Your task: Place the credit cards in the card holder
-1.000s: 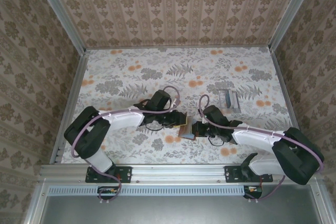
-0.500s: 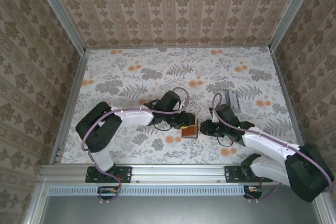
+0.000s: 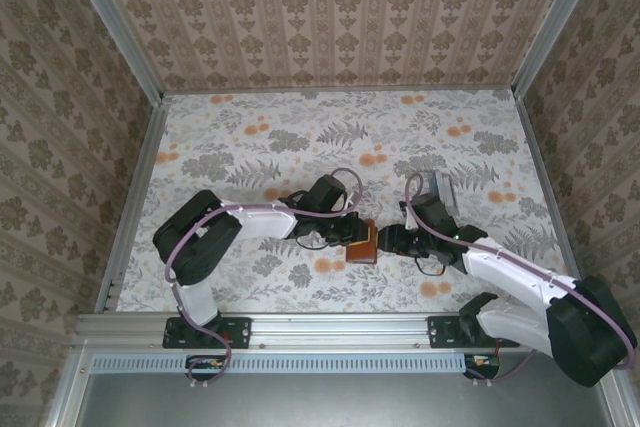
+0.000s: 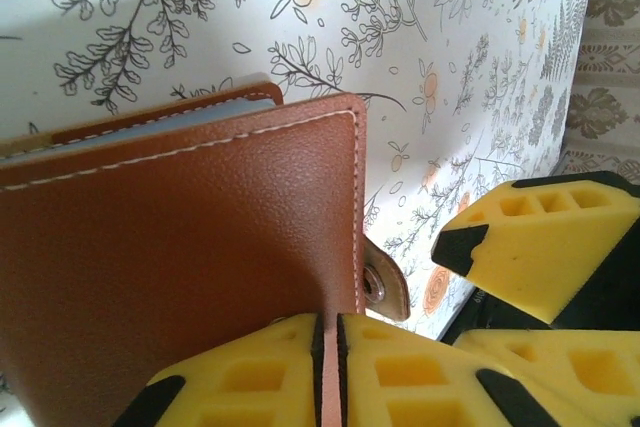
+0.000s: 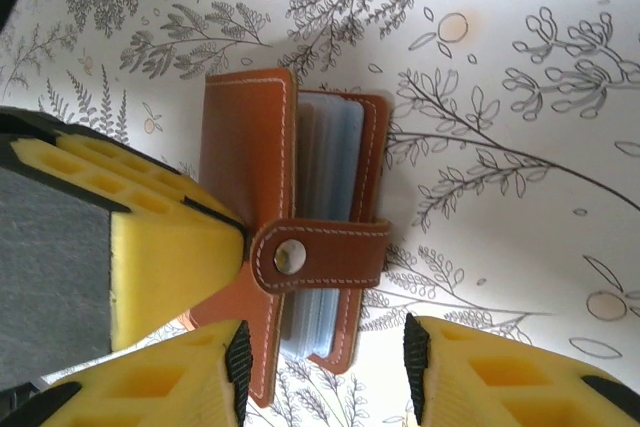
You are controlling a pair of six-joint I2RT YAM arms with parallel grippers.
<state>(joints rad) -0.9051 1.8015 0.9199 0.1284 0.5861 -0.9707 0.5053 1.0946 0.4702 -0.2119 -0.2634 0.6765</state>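
The reddish-brown card holder [image 3: 363, 244] lies on the floral table between my two grippers, its snap strap [image 5: 322, 253] lying unfastened across the open edge. Pale bluish leaves [image 5: 335, 147] show between its covers; I cannot tell whether they are credit cards or sleeves. My left gripper [image 4: 330, 372] is shut on the edge of the holder's cover [image 4: 180, 247], and one of its yellow fingers [image 5: 170, 257] appears in the right wrist view. My right gripper [image 5: 325, 372] stands open, its pads on either side of the holder's near end without touching. A loose stack of credit cards [image 3: 441, 187] lies behind the right arm.
Patterned walls and metal rails [image 3: 135, 207] enclose the table on three sides. The right gripper's yellow fingers [image 4: 545, 247] sit close beside the left gripper. Floral tabletop [image 3: 330, 137] stretches behind both arms.
The right gripper has opened and let go of the holder. The left gripper has closed on its cover. Both grippers and the holder have shifted slightly right since a second ago.
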